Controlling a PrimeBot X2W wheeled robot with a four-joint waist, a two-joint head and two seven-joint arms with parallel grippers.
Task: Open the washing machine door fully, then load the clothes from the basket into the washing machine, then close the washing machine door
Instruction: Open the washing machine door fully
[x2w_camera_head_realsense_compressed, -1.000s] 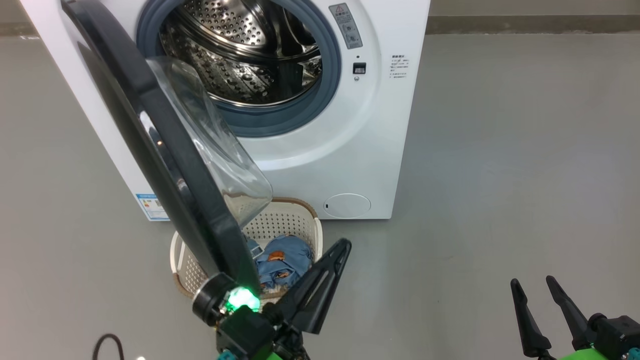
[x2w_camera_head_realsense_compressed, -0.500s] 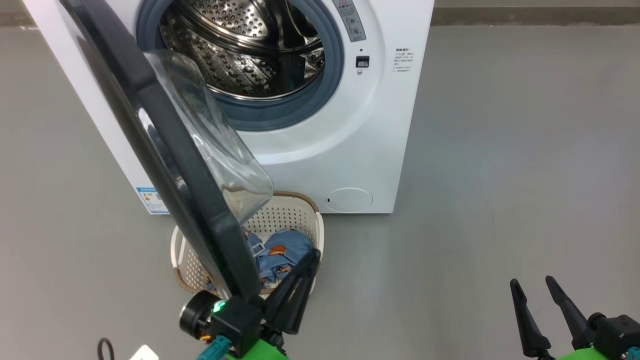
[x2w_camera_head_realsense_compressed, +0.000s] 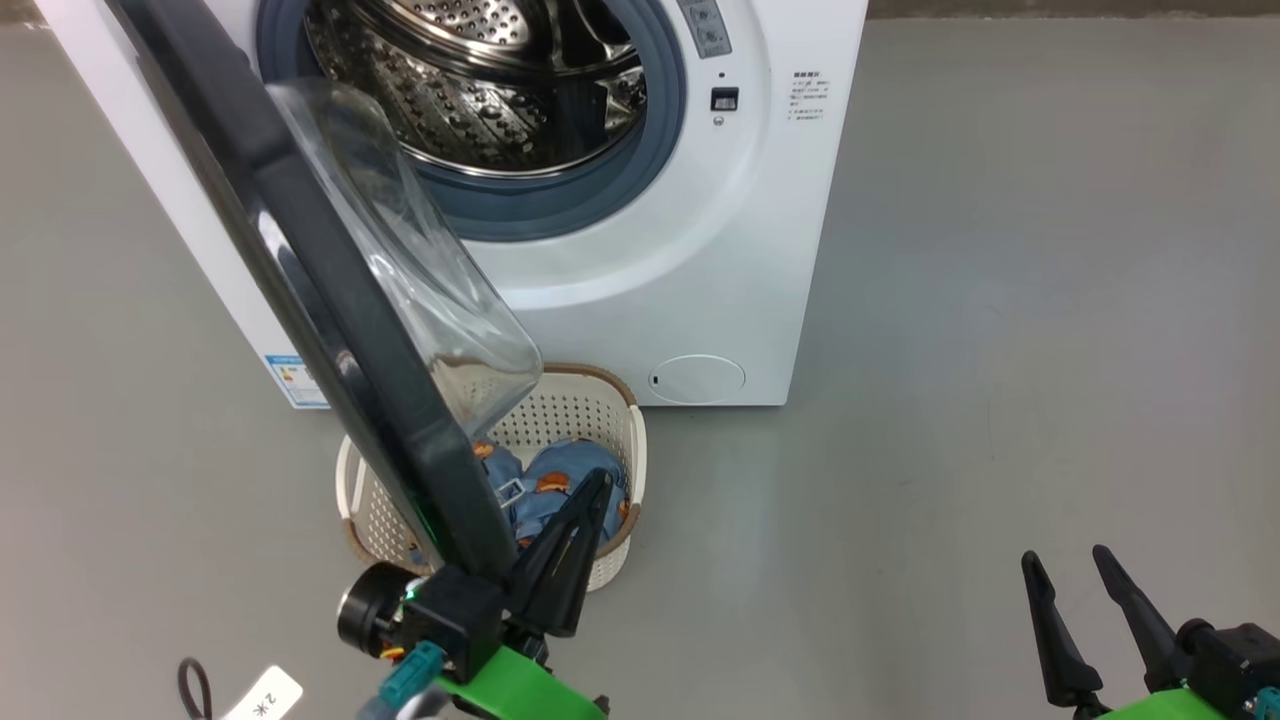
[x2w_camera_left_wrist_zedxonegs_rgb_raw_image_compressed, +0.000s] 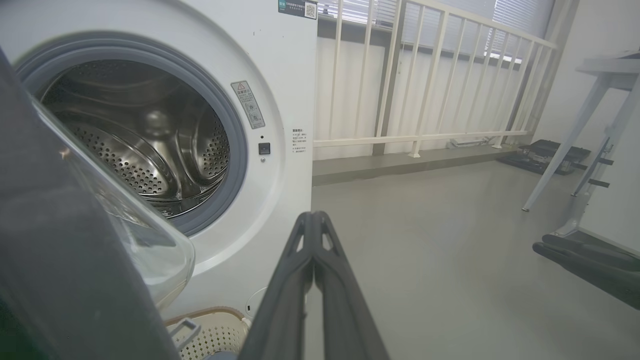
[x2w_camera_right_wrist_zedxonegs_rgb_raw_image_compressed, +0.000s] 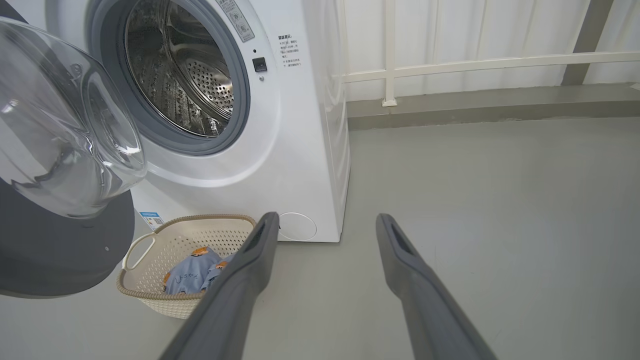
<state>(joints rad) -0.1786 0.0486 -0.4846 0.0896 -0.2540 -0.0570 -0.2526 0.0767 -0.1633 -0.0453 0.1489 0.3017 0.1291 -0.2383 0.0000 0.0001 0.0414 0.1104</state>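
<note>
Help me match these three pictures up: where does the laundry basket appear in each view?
Head view: the basket is lower centre-left, on the floor before the washing machine, partly behind the open door.
Left wrist view: a corner of the basket at the bottom edge, left of centre.
Right wrist view: the basket at lower left, clothes inside.
Shared landmark: the black latch slot right of the drum opening.

Ahead of me the white washing machine (x2w_camera_head_realsense_compressed: 700, 250) stands on the floor, its perforated steel drum (x2w_camera_head_realsense_compressed: 470, 90) showing inside the grey-blue gasket (x2w_camera_head_realsense_compressed: 625, 190). The washing machine door (x2w_camera_head_realsense_compressed: 345, 370), a black ring with a bulging clear bowl, hangs open on the left, swung out toward me over the basket (x2w_camera_head_realsense_compressed: 585, 415). That cream basket sits on the floor just in front of the machine, with light blue clothes (x2w_camera_head_realsense_compressed: 560, 475) printed with orange-brown figures bundled inside.
</note>
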